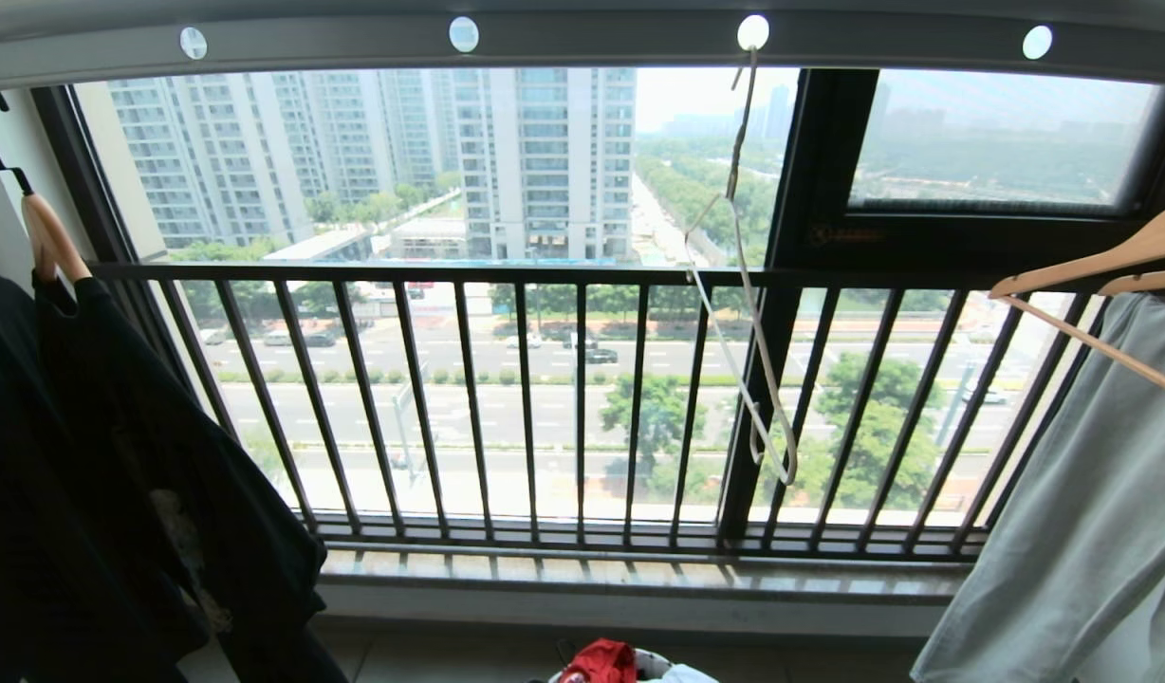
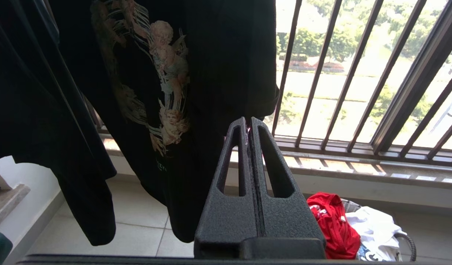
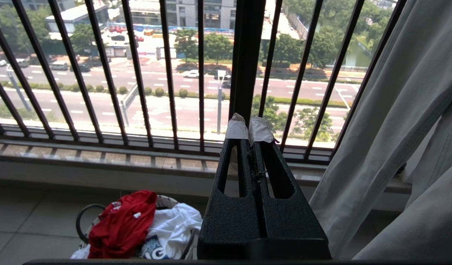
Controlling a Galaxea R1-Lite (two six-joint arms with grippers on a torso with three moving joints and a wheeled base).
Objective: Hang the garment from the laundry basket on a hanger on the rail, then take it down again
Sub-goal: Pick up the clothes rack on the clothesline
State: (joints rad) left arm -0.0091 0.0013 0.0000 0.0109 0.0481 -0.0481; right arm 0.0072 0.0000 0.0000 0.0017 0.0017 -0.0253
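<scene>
Red crumpled T-shirt (image 3: 123, 224) lies atop the round mesh laundry basket (image 3: 82, 217), reachable; white wire hanger (image 1: 748, 313) hangs empty on the grey holed rail (image 1: 582, 43), awaiting it; left claw (image 2: 249, 127) and right claw (image 3: 250, 129) both together, empty.

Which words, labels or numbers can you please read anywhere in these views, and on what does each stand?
"G": large white letter on a blue print on the white printed T-shirt in the round mesh laundry basket; the rest is folded away.
Small greenish lettering near the hem of the black hanging shirt: too blurred to read.
White marks on the crumpled red T-shirt: unreadable.
</scene>
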